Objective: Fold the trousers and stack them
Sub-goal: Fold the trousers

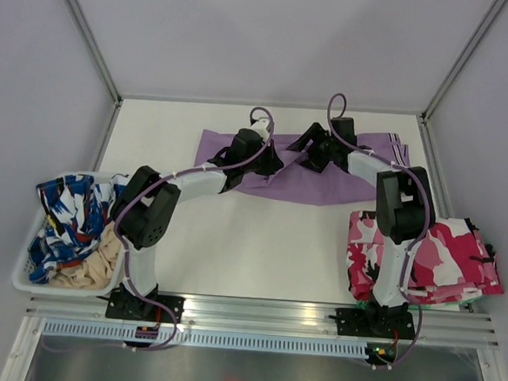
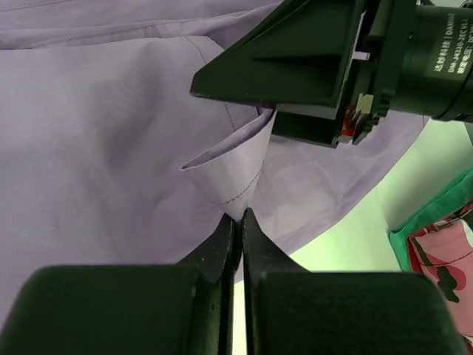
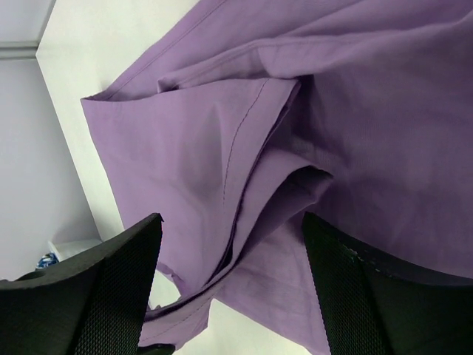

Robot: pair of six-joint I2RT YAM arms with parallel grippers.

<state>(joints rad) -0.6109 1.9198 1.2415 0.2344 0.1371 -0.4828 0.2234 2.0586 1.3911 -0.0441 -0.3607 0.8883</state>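
- white table [image 1: 258, 252], biggest of all, with both arms bolted at its near edge.
- lilac trousers [image 1: 324, 185], lying at the far side of the table, from the middle over to the right. folded over in soft layers, with a stitched seam and a hem showing in the wrist views.
- pink, white and black camouflage cloth [image 1: 441, 256], folded, at the right edge of the table, apart from the trousers. thin green edge [image 2: 432, 211] peeking out beside it in the left wrist view.
- white basket [image 1: 23, 272] at the left edge of the table, full of blue-and-white clothes [image 1: 69, 217] with a tan cloth [image 1: 92, 265] at the near end.
- right pincer [image 1: 302, 155], open wide, low over the trousers, one black finger on each side of a folded edge. touching the cloth or not: cannot tell.
- left pincer [image 2: 240, 220], just beside the right one, closed tight on a pinched-up ridge of the trousers, right at a stitched line.
- label [image 2: 443, 65], smallest of all: white writing on a round black part of the right arm, seen from the left wrist. reads "damiao" after a few chinese signs, with a line under it starting "dm-4310"; rest too small to read.
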